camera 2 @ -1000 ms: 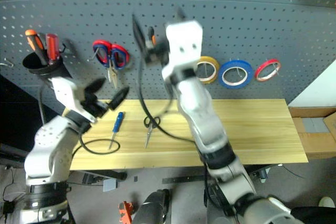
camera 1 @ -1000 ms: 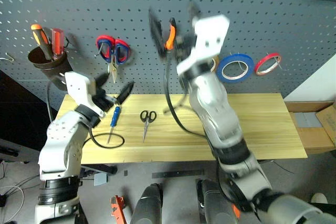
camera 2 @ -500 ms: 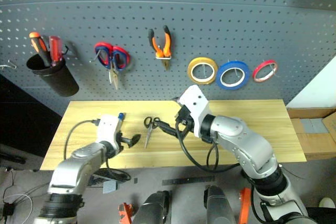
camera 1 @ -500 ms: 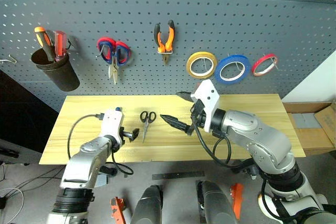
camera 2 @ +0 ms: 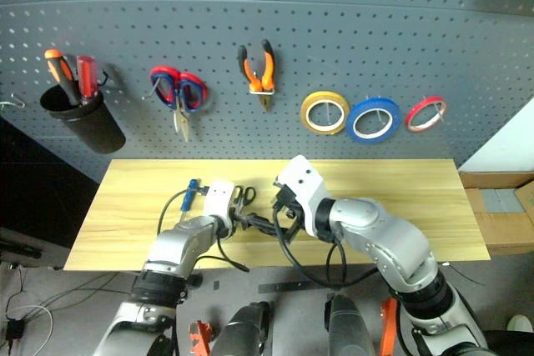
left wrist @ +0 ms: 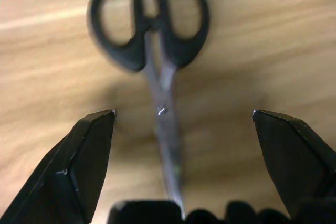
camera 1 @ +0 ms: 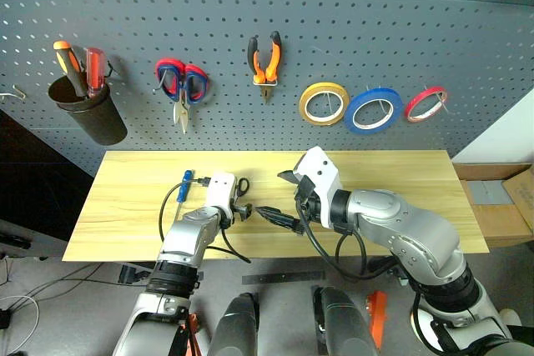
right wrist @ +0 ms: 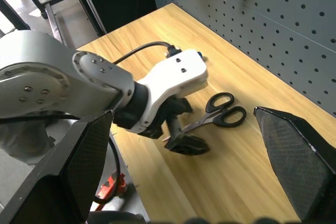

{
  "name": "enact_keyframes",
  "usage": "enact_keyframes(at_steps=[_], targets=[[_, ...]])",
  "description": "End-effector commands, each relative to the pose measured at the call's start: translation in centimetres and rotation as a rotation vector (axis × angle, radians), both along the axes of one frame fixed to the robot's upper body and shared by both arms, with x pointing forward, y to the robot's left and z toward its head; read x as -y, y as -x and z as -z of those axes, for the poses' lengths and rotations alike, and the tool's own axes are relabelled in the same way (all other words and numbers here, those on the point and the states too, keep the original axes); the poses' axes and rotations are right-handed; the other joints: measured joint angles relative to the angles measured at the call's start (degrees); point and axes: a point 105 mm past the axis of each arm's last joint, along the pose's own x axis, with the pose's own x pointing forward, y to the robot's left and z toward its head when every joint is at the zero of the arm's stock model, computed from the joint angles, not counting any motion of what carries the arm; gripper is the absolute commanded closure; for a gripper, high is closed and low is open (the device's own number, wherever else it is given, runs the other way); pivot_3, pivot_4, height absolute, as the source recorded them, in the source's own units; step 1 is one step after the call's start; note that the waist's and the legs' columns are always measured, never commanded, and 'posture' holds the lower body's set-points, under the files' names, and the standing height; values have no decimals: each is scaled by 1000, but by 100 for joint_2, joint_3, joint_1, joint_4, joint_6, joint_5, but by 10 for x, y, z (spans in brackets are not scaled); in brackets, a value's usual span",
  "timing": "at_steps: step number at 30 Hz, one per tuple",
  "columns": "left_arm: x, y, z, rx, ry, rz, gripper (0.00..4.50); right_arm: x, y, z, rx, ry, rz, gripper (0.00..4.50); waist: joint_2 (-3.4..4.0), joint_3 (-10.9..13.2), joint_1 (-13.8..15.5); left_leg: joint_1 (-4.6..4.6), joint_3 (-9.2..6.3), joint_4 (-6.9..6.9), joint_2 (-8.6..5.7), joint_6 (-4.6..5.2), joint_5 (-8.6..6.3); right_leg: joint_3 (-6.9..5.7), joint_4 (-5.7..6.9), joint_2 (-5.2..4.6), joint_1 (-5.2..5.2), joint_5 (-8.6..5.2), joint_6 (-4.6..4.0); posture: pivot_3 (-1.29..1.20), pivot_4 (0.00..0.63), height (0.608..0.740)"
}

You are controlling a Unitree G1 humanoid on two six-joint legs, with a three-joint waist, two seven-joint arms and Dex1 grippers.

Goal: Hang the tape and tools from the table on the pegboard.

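Scissors [left wrist: 152, 51] with slim black handles are seen lying flat on the table [camera 1: 400, 172], and the left gripper [right wrist: 181, 139], which was raised near the table's left end a second ago, is now lowered over them with its fingers spread wide to either side of the blades, nothing yet pinched. Just beside it, the right gripper [camera 1: 282, 198] has been brought down from the pegboard [camera 1: 334, 31] to hover low over the table, jaws likewise spread and empty. Farther back, the blue-handled screwdriver [camera 1: 183, 184] is left on the wood, while the pliers [camera 1: 264, 60] and blue tape [camera 1: 374, 109] are hung on the pegboard.
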Motion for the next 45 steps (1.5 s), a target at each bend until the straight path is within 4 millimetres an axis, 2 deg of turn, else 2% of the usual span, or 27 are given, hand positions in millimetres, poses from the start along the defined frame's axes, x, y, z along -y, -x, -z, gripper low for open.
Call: enact_keyframes(at_steps=[1, 6, 13, 14, 18, 21, 27, 29, 31, 34, 38, 45], targets=[[-4, -2, 5, -12, -4, -25, 0, -1, 5, -5, 19, 4, -16, 37, 0, 0, -3, 0, 0, 0, 0, 0, 0, 0, 0, 0, 0, 0, 0, -32, 264, 740], [-4, -4, 6, 0, -24, -11, 1600, 1, 7, 1, -7, 36, -18, 0, 0, 0, -4, 0, 0, 0, 0, 0, 0, 0, -1, 0, 2, 0, 1, -47, 264, 740], [-8, -6, 5, 28, -21, -20, 4149, 9, 0, 2, -16, 50, 39, 0, 0, 0, -7, 0, -1, 0, 0, 0, 0, -1, -3, -1, 3, 0, 1, -61, 258, 740], [-8, -6, 4, 36, -9, -18, 4363, 10, -1, 2, -17, 51, 45, 0, 0, 0, -10, 0, -1, 0, 0, 0, 0, -1, -3, -1, 3, 0, 1, -61, 258, 740], [-9, -5, -6, 83, 36, 4, 4363, 12, -4, -1, -10, 48, 57, 0, 0, 0, -18, -1, 0, -1, 0, -1, 0, -2, -5, -1, 2, 0, 1, -64, 252, 740], [-16, -1, -14, 121, 59, -13, 4363, 12, -6, -9, 31, 42, 51, 0, 0, 0, -42, -3, 0, -3, 0, -2, -1, -1, -9, -1, 1, 0, 1, -62, 249, 740], [-32, 18, -35, 231, 52, -70, 4363, 13, -4, -29, 184, 46, -3, 0, 0, 0, -64, -7, -2, -5, 1, -5, -3, -3, -16, -1, -1, -1, 1, -62, 247, 740], [-36, 27, -54, 316, 59, -91, 4363, 16, -1, -36, 222, 43, -37, 0, 0, 0, -64, -8, -1, -5, 2, -6, -4, -3, -20, -1, 0, -1, 2, -61, 246, 740], [-37, 33, -64, 360, 56, -94, 4363, 18, 1, -39, 241, 41, -57, 0, 0, 0, -61, -10, 0, -6, 2, -8, -6, -2, -28, -2, 1, -1, 2, -59, 244, 740], [-36, 45, -105, 584, 9, -40, 4363, 21, 7, -48, 329, 34, -120, 0, 0, 0, -47, -12, -2, -7, 4, -9, -7, -6, -36, -1, 2, -1, 2, -57, 241, 740], [-42, 58, -130, 722, -51, -13, 4363, 23, 10, -52, 362, 25, -177, 0, 1, 0, -25, -12, 1, -15, 7, -9, -8, -6, -70, 0, 13, 1, 3, -53, 239, 740], [-40, 69, -179, 935, -85, 22, 4363, 33, -6, -61, 361, 2, -128, 0, 0, 0, 13, -16, 2, -14, 6, -7, -9, -7, -74, 0, 14, 2, 3, -36, 228, 740]])
